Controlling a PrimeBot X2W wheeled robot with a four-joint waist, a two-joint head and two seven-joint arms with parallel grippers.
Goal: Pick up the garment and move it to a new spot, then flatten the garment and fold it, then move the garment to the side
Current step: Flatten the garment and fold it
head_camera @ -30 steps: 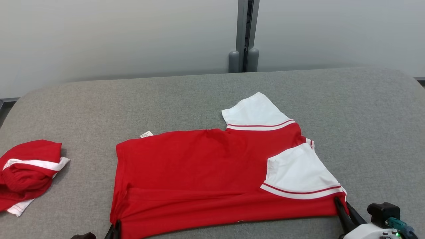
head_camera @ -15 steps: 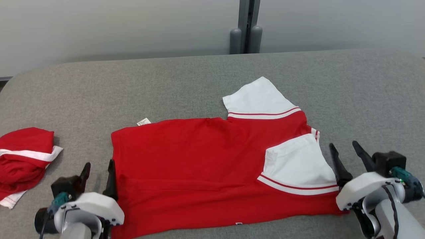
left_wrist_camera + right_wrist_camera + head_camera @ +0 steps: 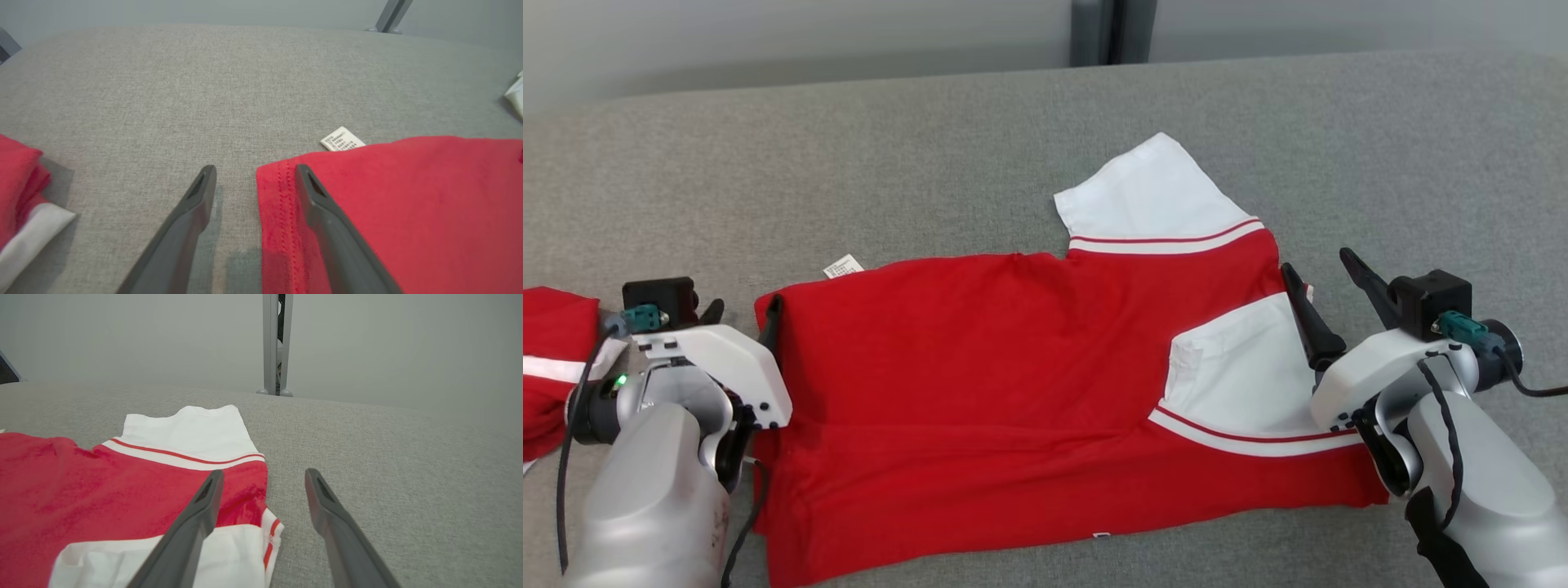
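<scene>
Grey tabletop (image 3: pixel 915 163), red-white garment (image 3: pixel 980 367) spread out.
Left hand (image 3: pixel 743 314) and right hand (image 3: pixel 1316 265) both released, empty, at garment edges.

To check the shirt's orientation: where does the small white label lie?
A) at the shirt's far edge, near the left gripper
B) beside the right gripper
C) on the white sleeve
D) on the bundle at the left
A: the label juts out past the far edge of the shirt, close to the left gripper.
</scene>
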